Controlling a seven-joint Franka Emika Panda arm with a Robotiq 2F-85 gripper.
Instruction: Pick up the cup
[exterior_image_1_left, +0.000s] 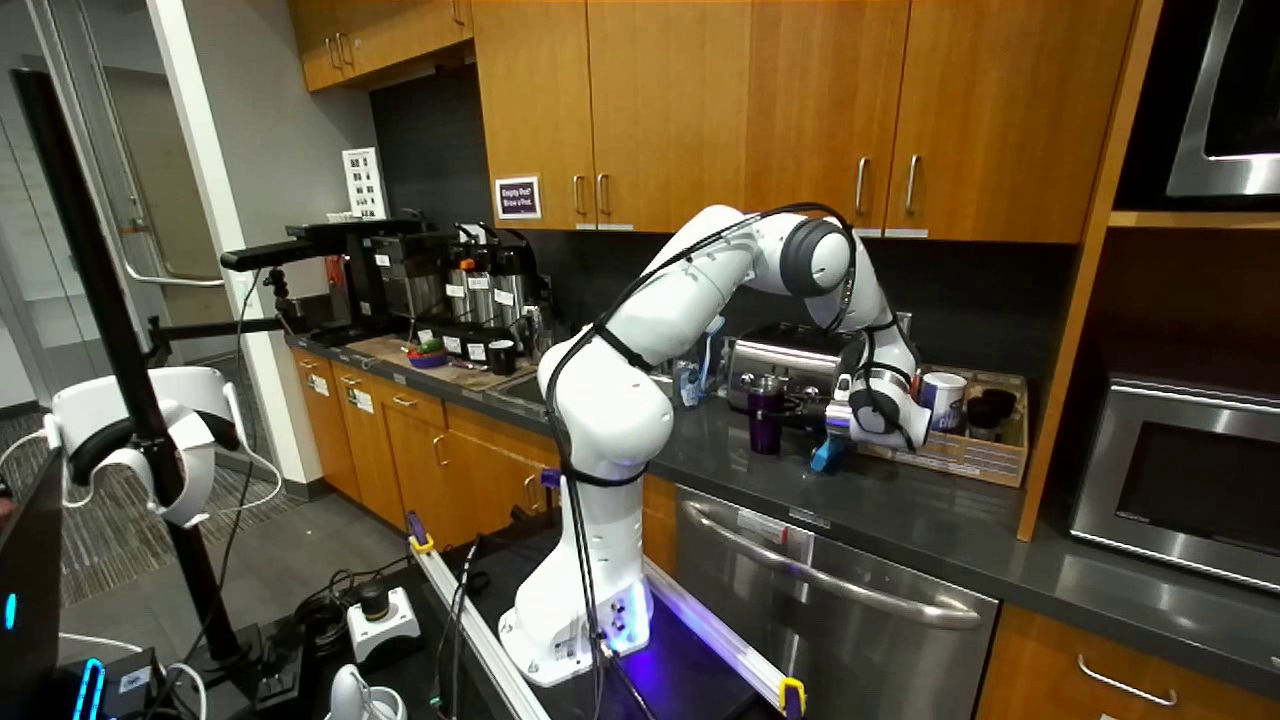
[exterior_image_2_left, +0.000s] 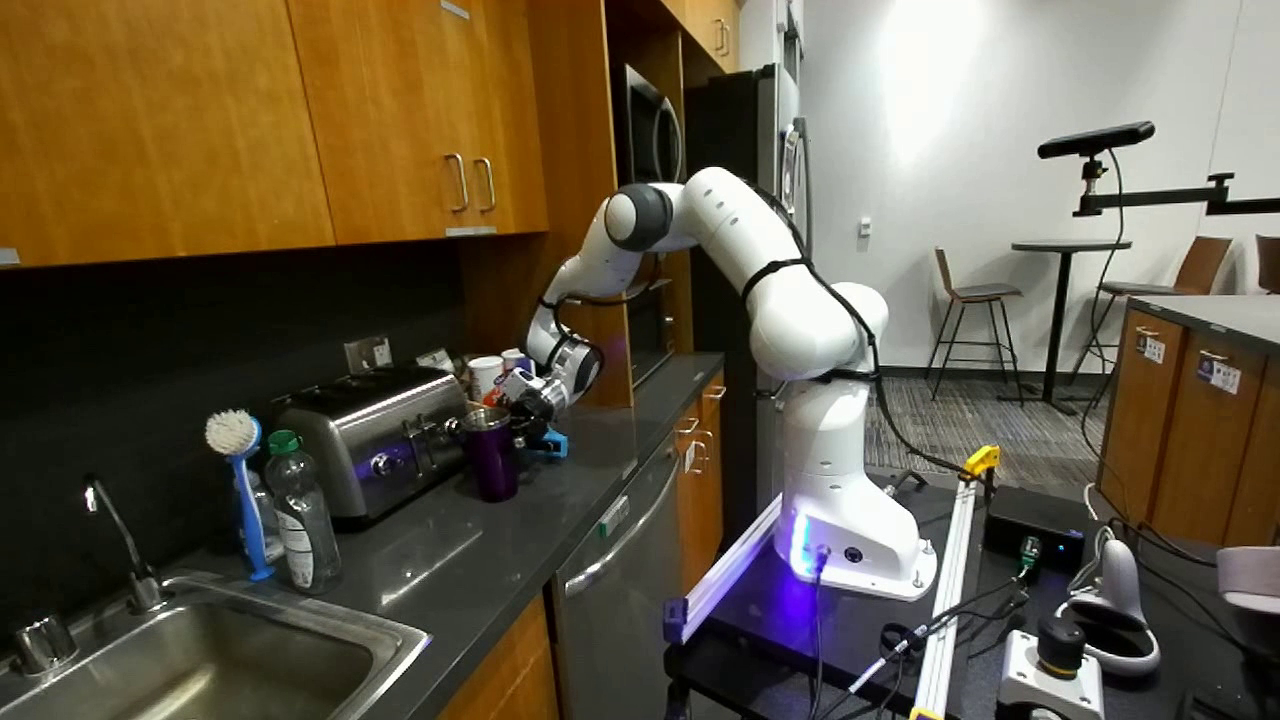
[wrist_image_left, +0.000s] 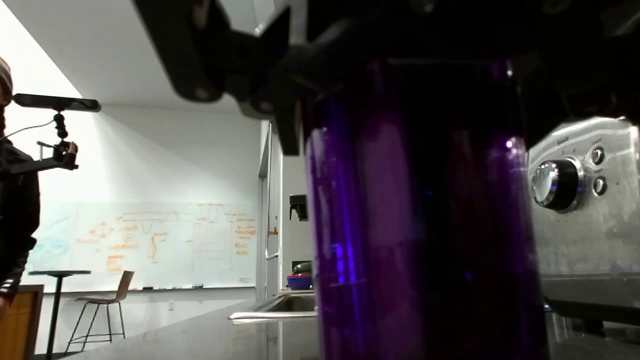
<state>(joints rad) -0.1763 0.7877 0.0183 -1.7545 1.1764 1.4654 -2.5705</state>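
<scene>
The cup, a slim dark purple tumbler, stands upright on the dark countertop in front of the toaster; both exterior views show it. My gripper comes in from the side at the cup's upper part. In the wrist view the cup fills the space between the fingers. A thin strip of background shows between the left-hand finger and the cup's wall, so that finger looks apart from it. The right-hand finger is dark and mostly lost against the cup and toaster; its contact cannot be made out.
A steel toaster sits close behind the cup. A cardboard box with cups and containers is beside the wrist. A blue piece shows just below the gripper. A soap bottle, a brush and a sink lie farther along.
</scene>
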